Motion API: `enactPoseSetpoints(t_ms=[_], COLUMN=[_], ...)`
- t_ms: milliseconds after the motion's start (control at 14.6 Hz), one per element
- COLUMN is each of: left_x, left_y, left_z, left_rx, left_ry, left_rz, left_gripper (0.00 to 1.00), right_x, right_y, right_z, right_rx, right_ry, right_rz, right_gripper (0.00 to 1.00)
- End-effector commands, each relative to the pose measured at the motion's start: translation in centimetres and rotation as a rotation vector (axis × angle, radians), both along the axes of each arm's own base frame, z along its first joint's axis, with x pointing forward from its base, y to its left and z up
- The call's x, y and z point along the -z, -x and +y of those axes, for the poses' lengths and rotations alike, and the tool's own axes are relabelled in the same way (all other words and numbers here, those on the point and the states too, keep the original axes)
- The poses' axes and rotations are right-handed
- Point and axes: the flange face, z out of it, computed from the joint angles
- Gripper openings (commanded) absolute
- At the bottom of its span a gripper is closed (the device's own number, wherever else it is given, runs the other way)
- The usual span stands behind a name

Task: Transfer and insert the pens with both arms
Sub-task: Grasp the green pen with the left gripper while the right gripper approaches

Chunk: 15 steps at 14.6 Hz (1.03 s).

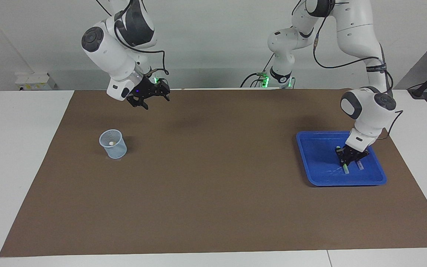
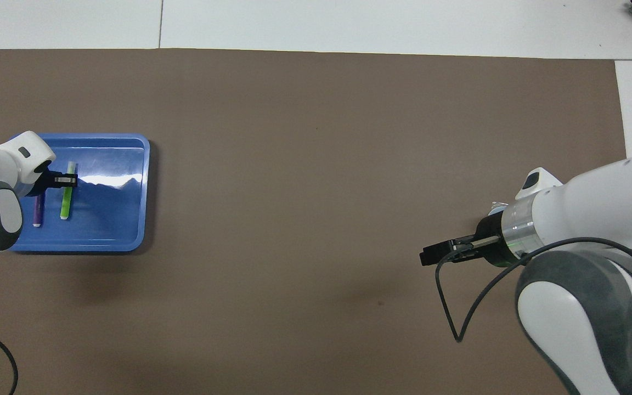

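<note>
A bright green pen (image 2: 66, 198) and a purple pen (image 2: 38, 211) lie side by side in a blue tray (image 2: 129, 219) at the left arm's end of the table. My left gripper (image 2: 66, 180) is down in the tray (image 1: 304, 155), shut across the green pen (image 1: 346, 170) near its upper end. The purple pen (image 1: 360, 166) lies free beside it. My right gripper (image 1: 156, 102) hangs open and empty above the mat, over a spot nearer to the robots than the cup. In the overhead view the right gripper (image 2: 429, 256) points toward the table's middle.
A translucent pale blue cup (image 1: 113, 144) stands upright on the brown mat (image 1: 213, 193) at the right arm's end, with a small pale thing inside. The mat covers most of the white table between cup and tray.
</note>
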Motion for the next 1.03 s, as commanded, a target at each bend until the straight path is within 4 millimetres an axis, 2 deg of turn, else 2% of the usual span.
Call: enactPoseSetpoints(t_ms=[0,137,342,548,753,959], left_x=[-2.7,-4.9,-7.7,-10.6,-13.6,-15.8], left_y=[-1.7,-1.9,-1.4,-0.7,0.5,1.6], left_z=[0.2,-0.3,-1.9,-4.6,-7.3,-9.8], left_rx=[-0.027,-0.071,-0.192,-0.4,-0.612,-0.811], left_ry=[0.002,0.008,0.028,0.141,0.24,0.335], left_rz=[0.084,0.126,0.152,0.188,0.228,0.294], left_gripper=[0.0,0.0,0.0,0.0,0.0,0.0], right_x=[-0.1,-0.2,-0.5,0.0,0.5,0.9], right_y=[1.4,1.7,1.6,1.7,2.4,2.8], right_z=[3.6,5.3,6.0,6.1,7.7,9.4], right_rx=[0.094,0.164,0.307,0.349,0.403,0.515], right_ry=[-0.005,0.002,-0.059,-0.092,-0.12,-0.179], right_rz=[0.005,0.007,0.066,0.084,0.084,0.122], right_gripper=[1.0,1.0,1.0,1.0,1.0,1.0])
